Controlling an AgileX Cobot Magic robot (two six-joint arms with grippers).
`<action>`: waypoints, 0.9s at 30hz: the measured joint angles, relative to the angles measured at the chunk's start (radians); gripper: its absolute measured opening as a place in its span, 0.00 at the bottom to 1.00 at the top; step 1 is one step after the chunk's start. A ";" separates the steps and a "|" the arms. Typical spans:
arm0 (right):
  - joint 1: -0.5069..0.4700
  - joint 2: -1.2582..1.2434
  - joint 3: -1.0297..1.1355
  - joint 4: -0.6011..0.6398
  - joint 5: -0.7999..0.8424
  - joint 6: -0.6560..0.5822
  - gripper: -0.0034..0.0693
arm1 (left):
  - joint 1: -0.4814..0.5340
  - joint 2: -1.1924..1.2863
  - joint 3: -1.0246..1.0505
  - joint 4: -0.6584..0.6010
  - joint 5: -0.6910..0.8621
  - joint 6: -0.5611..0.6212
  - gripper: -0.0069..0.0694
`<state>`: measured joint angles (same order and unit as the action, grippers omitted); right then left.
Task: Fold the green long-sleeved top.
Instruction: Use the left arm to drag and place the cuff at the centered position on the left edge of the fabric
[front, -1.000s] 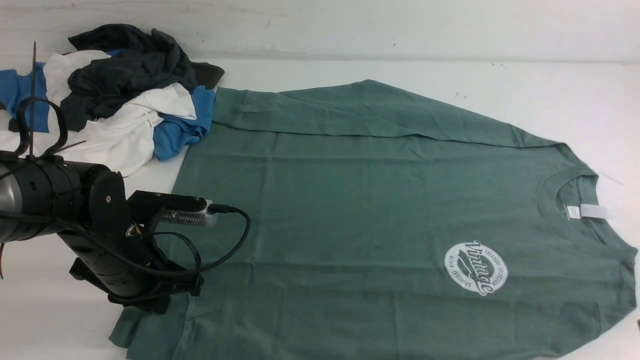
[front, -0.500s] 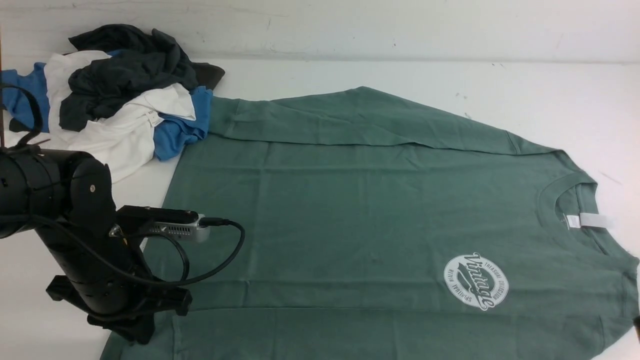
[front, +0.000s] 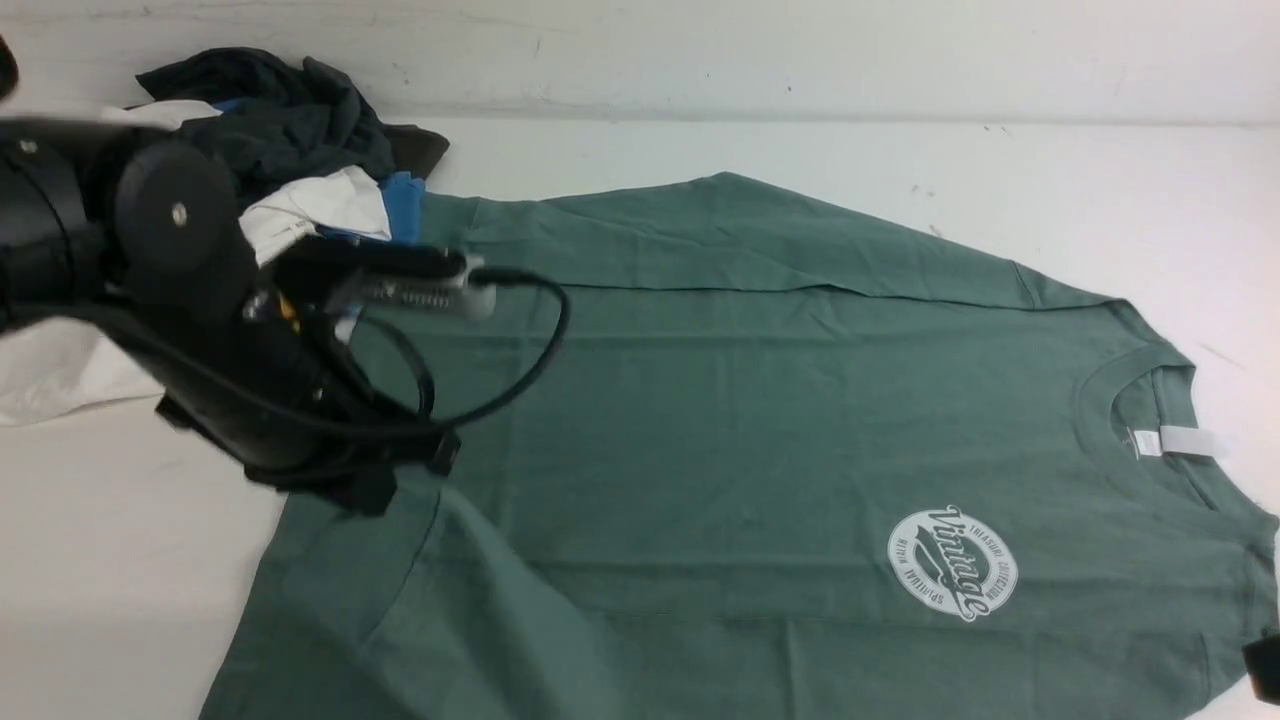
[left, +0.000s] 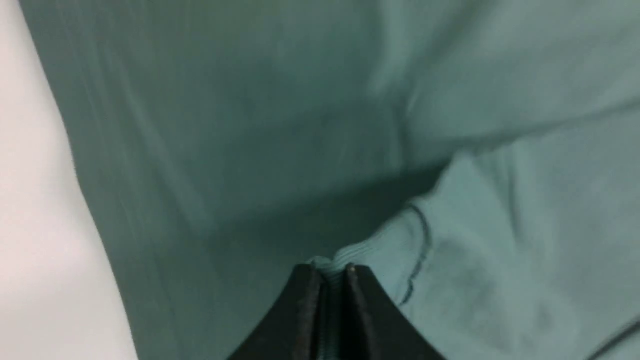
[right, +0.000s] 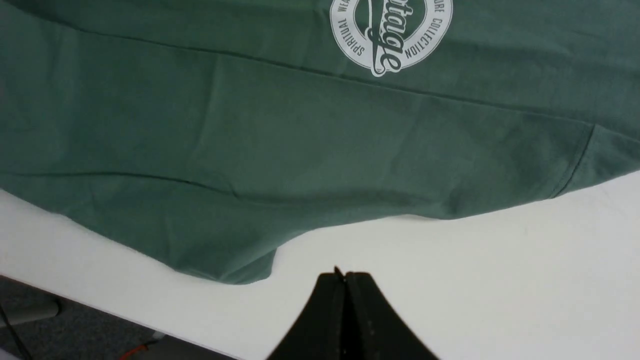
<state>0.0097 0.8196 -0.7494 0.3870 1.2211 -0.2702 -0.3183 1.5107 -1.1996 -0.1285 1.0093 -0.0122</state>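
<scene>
The white table (front: 900, 170) carries all items. The green long-sleeved top (front: 750, 400) lies front side up across the centre of the table. In the front view its collar points to 3 o'clock and its hem to 9 o'clock. The far sleeve is folded along the 12 o'clock edge of the body.

A garment pile (front: 300, 130) of dark grey, white and blue cloth sits at 10 o'clock of the top, just beside its far hem corner. The left arm (front: 200, 330) partly covers that pile.

The left gripper (left: 332, 270) is clamped on a ribbed edge of the top near the 8 o'clock corner. The cloth there rises to it in a tented fold. The right gripper (right: 344, 275) has its jaws together and holds nothing. It is over the table just beside the top's near edge.

The round white logo (front: 952, 562) lies at 4 o'clock on the chest. The white neck label (front: 1185, 441) sits inside the collar.
</scene>
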 joint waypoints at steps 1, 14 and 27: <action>0.000 0.000 0.000 0.004 -0.001 -0.016 0.03 | -0.001 0.000 -0.059 -0.001 0.015 0.000 0.14; 0.000 0.000 0.000 0.099 -0.054 -0.121 0.03 | -0.003 0.151 -0.451 0.217 0.037 -0.002 0.13; 0.000 0.000 0.000 0.101 -0.019 -0.123 0.03 | -0.003 0.370 -0.451 0.426 -0.045 -0.131 0.13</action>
<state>0.0097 0.8196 -0.7492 0.4884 1.2020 -0.3928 -0.3215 1.8812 -1.6510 0.2970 0.9647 -0.1432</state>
